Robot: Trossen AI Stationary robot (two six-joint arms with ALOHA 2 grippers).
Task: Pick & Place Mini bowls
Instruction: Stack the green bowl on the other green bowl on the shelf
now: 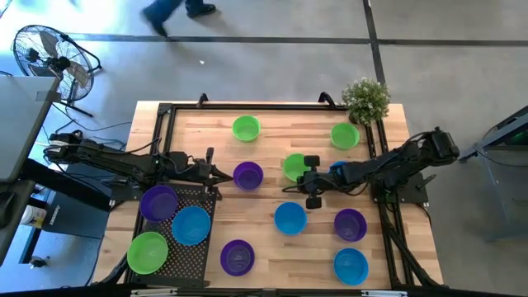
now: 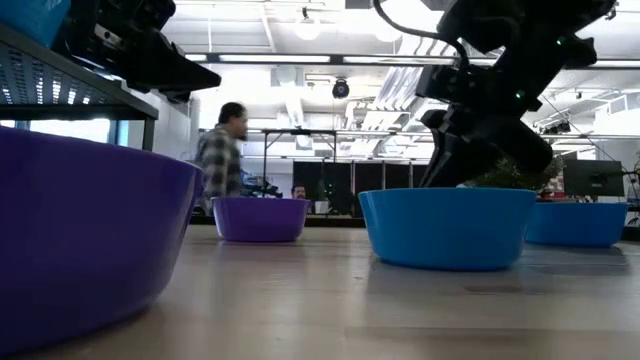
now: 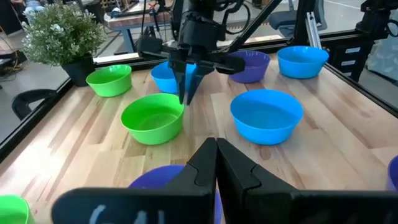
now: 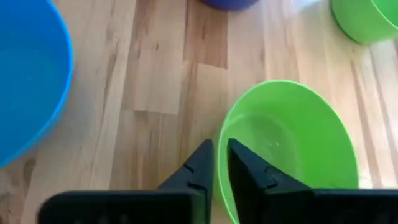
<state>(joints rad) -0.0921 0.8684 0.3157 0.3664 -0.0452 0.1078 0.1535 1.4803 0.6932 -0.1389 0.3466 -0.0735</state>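
A: Why does the right gripper (image 4: 221, 163) straddle the green bowl (image 4: 292, 146) mid-table?

B: One finger inside, one outside: it's about to pinch the rim for lifting.

A: And the left gripper (image 3: 216, 163)?

B: Clenched, empty, waiting near the black rack (image 1: 191, 252), presumably the bowls' destination.

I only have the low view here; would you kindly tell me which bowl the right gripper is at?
Observer: The right gripper is slightly open around the rim of a green bowl near the table's middle.
Operator: And the left one?
Observer: The left gripper is shut and empty, next to a purple bowl.
Operator: Is anything on the tray?
Observer: Three bowls sit on the black tray: purple, blue and green.
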